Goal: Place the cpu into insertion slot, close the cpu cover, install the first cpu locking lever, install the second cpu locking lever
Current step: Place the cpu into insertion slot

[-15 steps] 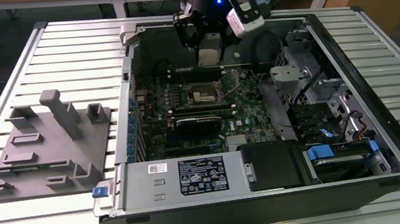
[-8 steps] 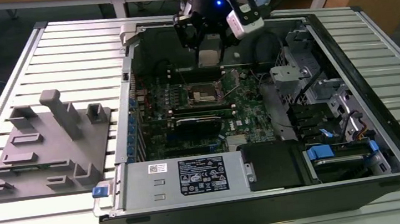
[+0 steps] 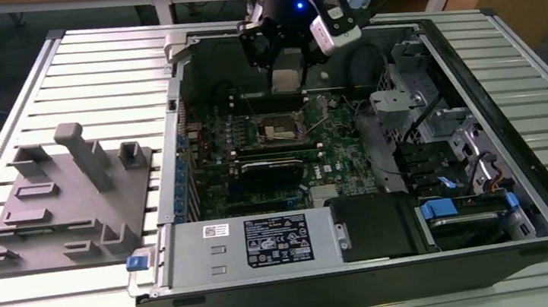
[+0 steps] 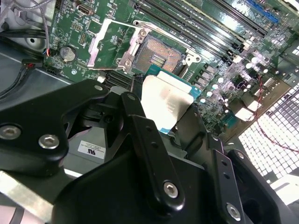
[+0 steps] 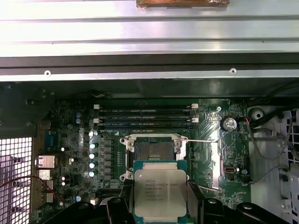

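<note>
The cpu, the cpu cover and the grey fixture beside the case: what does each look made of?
The cpu: dull silvery-tan metal lid with soft glare, on a green board rim. The cpu cover: thin bright metal, likely steel, with sharp reflections. The grey fixture: matte, uniform grey, probably plastic; cannot be sure.

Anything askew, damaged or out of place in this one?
Nothing stands out. The gripper holds the cpu above the motherboard, near the empty insertion slot; the cpu cover is swung open.

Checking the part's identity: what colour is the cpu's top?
The cpu top is dull silver, green-edged; clearest in the first wrist view.
</note>
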Motion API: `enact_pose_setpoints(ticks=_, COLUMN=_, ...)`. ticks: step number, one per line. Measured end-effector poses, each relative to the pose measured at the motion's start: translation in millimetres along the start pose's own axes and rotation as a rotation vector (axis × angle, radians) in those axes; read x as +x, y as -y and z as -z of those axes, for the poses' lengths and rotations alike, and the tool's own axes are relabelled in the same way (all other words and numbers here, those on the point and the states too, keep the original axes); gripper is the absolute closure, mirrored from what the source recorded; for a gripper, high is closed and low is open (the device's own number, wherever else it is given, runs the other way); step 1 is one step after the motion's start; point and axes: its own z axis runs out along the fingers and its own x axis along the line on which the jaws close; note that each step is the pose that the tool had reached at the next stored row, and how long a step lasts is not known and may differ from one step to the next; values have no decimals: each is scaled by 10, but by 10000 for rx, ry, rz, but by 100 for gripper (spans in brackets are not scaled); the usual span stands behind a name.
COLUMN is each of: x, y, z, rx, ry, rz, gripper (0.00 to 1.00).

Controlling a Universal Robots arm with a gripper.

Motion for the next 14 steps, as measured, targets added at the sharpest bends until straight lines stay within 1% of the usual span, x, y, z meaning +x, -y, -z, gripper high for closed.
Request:
enact_pose_setpoints(ticks=3, x=0, y=0, z=-4, rx=-3, ry=1, rz=0, gripper=46)
enact_pose_setpoints(ticks=12, x=-1, y=4, z=-42, rx=-1, ry=1, rz=1, gripper=46)
enact_pose_setpoints(ticks=14, x=-1, y=6, z=-64, rx=-1, ry=1, rz=1, gripper=46)
